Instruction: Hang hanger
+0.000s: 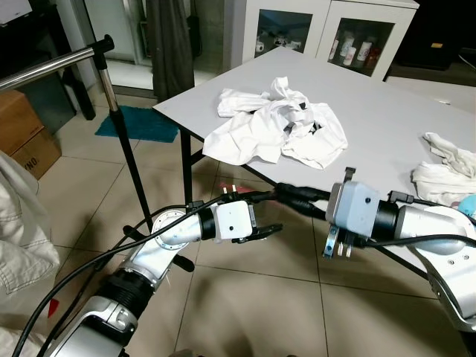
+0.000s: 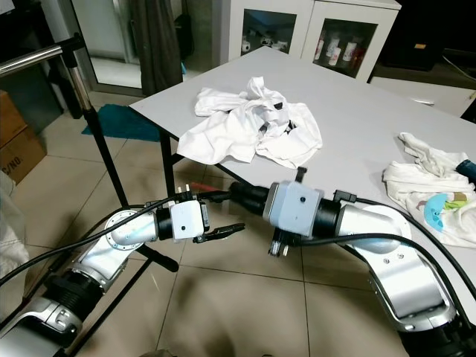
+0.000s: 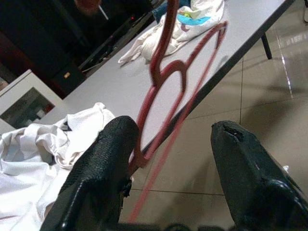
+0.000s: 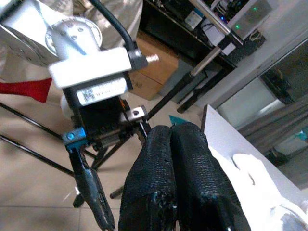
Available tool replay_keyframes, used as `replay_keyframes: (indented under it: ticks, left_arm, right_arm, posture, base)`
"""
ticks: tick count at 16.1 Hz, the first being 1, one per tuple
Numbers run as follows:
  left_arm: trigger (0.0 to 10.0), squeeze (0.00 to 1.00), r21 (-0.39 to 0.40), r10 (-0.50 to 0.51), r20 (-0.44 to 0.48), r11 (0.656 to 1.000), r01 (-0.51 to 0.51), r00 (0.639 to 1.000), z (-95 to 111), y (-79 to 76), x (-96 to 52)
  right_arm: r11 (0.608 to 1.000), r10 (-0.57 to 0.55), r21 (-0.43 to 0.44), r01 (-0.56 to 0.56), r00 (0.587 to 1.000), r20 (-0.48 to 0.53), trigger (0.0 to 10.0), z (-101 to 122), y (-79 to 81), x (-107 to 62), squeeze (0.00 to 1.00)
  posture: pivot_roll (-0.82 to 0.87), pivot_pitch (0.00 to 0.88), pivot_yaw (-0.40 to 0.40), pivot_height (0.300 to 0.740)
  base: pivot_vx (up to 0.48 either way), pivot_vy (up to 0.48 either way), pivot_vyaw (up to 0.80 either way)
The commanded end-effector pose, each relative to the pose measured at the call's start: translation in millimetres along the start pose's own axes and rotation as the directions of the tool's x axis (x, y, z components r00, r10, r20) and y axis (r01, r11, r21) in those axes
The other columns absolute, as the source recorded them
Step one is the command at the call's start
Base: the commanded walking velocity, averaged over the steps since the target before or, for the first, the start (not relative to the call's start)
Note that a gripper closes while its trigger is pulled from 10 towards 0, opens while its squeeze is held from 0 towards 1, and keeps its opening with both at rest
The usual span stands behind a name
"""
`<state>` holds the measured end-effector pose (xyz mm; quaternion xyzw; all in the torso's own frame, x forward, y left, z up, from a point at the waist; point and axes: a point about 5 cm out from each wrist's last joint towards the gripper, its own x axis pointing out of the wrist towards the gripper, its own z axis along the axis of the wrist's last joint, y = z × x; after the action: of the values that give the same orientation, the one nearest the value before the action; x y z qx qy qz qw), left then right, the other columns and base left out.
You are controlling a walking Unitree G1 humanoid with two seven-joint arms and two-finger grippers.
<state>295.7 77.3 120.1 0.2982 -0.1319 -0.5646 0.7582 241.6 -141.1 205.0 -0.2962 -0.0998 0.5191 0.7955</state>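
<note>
Here the red hanger [image 3: 163,91] runs lengthwise between the left end effector's [image 3: 168,163] parted fingers.

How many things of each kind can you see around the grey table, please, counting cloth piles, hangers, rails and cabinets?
White cloth piles on the table: 2, a big one and a smaller one
Red hangers: 1, between the left gripper fingers
Metal clothes rails: 1
Glass-door cabinets: 1
Total: 5
</note>
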Motion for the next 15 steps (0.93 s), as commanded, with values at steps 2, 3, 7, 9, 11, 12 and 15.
replay_keyframes:
  ticks: [2, 3, 7, 9, 11, 12, 15]
  left_arm:
    - [10.0, 0.00, 0.028, -0.018, -0.015, 0.999, 0.018, 1.000, 1.7, 6.1, 2.0]
    - [10.0, 0.00, 0.033, -0.020, -0.018, 0.999, 0.021, 1.000, 1.6, 6.5, 2.0]
    - [9.0, 0.00, 0.015, -0.063, -0.026, 0.998, 0.064, 0.998, 0.0, 1.7, 3.0]
    - [6.9, 0.00, 0.006, -0.087, -0.036, 0.996, 0.087, 0.996, -1.7, -1.8, 2.1]
    - [10.0, 0.00, 0.001, -0.096, -0.049, 0.995, 0.097, 0.994, -3.2, -2.8, 1.5]
    - [10.0, 0.00, -0.003, -0.108, -0.054, 0.994, 0.108, 0.993, -3.9, -3.9, 1.3]
    - [0.0, 0.00, -0.010, -0.119, -0.043, 0.993, 0.119, 0.992, -3.0, -5.6, 1.3]
  right_arm:
    - [0.999, 0.036, -0.009, -0.036, 0.999, 0.015, 0.0, 6.6, 3.8, -2.4, 0.00]
    - [0.999, 0.052, -0.014, -0.052, 0.999, 0.011, 0.0, 6.8, 6.7, -3.1, 0.00]
    - [0.998, 0.049, -0.028, -0.048, 0.998, 0.033, 0.0, 12.0, 8.1, 0.6, 0.00]
    - [0.998, 0.046, -0.033, -0.045, 0.998, 0.037, 0.0, 13.3, 7.8, 1.3, 0.00]
    - [0.998, 0.041, -0.040, -0.039, 0.998, 0.041, 0.0, 14.5, 6.7, 1.7, 0.00]
    - [0.998, 0.038, -0.043, -0.036, 0.998, 0.044, 0.0, 15.2, 6.1, 2.0, 0.00]
    - [0.998, 0.044, -0.045, -0.042, 0.998, 0.047, 0.0, 16.1, 6.7, 2.7, 0.00]
  posture:
    - [0.01, 0.000, -0.008, 0.723]
    - [0.01, 0.000, -0.008, 0.723]
    - [0.01, 0.000, -0.006, 0.723]
    - [0.01, 0.000, -0.005, 0.723]
    - [0.01, 0.000, -0.005, 0.723]
    - [0.01, 0.000, -0.005, 0.723]
    - [0.01, 0.000, -0.008, 0.723]
  base:
    - [0.000, 0.000, 0.00]
    - [0.000, 0.000, 0.00]
    - [0.000, 0.000, 0.00]
    - [0.000, 0.000, 0.00]
    - [0.000, 0.000, 0.00]
    - [0.000, 0.000, 0.00]
    - [0.000, 0.000, 0.00]
